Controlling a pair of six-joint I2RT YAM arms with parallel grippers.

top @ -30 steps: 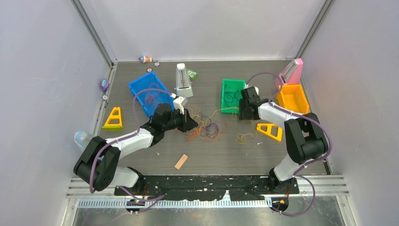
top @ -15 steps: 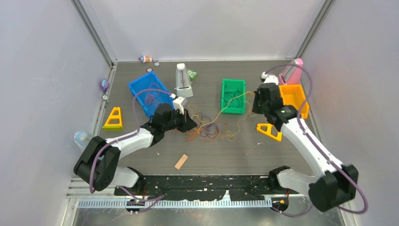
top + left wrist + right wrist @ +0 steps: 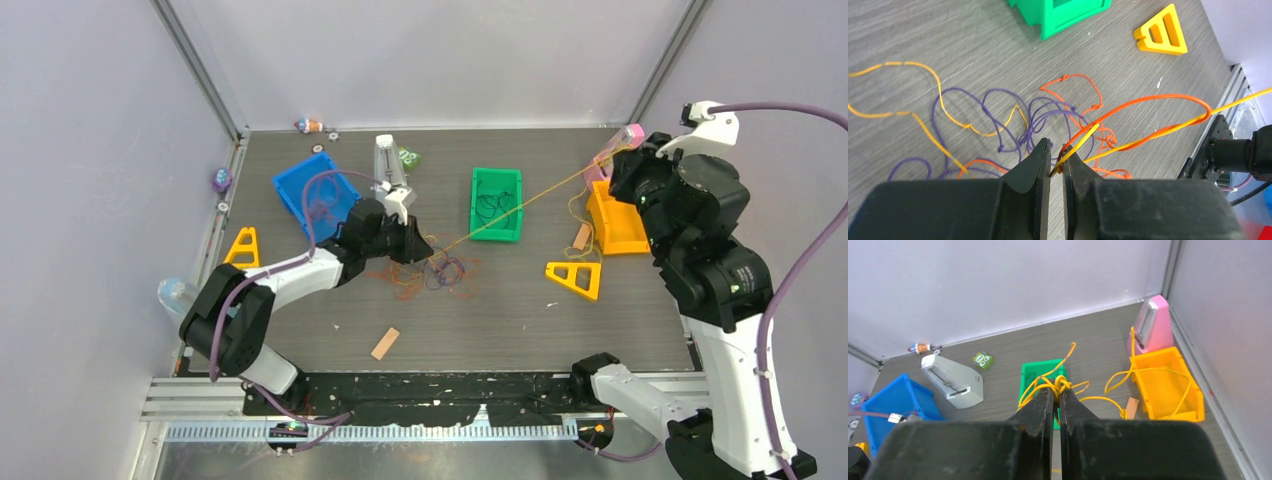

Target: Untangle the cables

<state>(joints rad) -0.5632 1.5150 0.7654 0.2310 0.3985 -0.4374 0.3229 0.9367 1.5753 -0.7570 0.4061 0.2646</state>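
Note:
The cables (image 3: 440, 272) lie as a tangle of orange, purple and yellow strands mid-table. My left gripper (image 3: 418, 245) sits at the tangle's back edge. In the left wrist view its jaws (image 3: 1056, 150) stand a sliver apart, with a yellow cable (image 3: 1083, 140) and an orange strand (image 3: 1148, 100) caught between them. One yellow cable (image 3: 530, 200) runs taut from there, over the green bin, up to my right gripper (image 3: 622, 170), raised high at the back right. That gripper (image 3: 1057, 392) is shut on a knotted loop of the yellow cable (image 3: 1060, 384).
Around the tangle are a green bin (image 3: 497, 205) with dark strands inside, an orange bin (image 3: 615, 225), a blue bin (image 3: 315, 195), two yellow triangles (image 3: 575, 278) (image 3: 241, 248) and a tan stick (image 3: 385, 343). A grey wedge (image 3: 388, 165) and a pink one (image 3: 620, 150) stand at the back.
My right gripper shut on the yellow cable beside the green bin. It rose to the back right and pulled the cable taut. My left gripper edged toward the tangle's top.

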